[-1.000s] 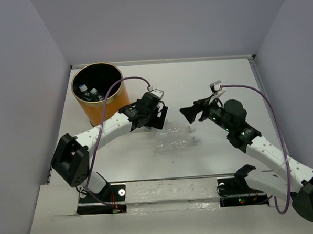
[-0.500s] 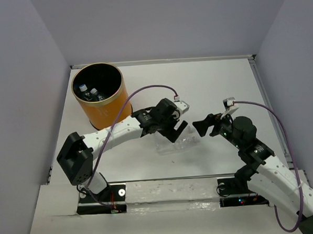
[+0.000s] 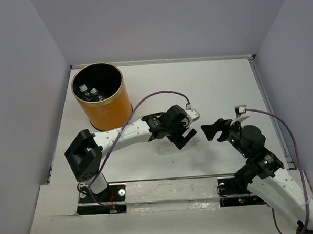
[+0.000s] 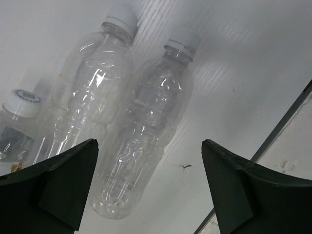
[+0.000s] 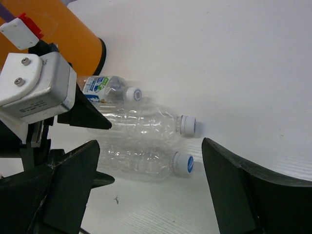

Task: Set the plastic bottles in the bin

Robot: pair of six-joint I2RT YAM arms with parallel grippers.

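At the lower right of the top view, the right claw [image 3: 210, 131] hangs with its fingers apart, gripping nothing. Just left of it, near mid-frame, the left claw [image 3: 180, 136] hovers spread wide over three plastic bottles [image 5: 141, 122]. They lie side by side on the white tabletop [image 5: 234, 58]; the farthest one bears a blue-white label. At the upper left stands the orange bin [image 3: 106, 108], with bottle caps [image 3: 89, 91] showing inside.

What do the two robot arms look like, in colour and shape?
Both the left arm and the right arm have white links with black joints and black wedge-shaped jaws. A thin purple cable loops along each. The left wrist carries a white, screwed-on block.
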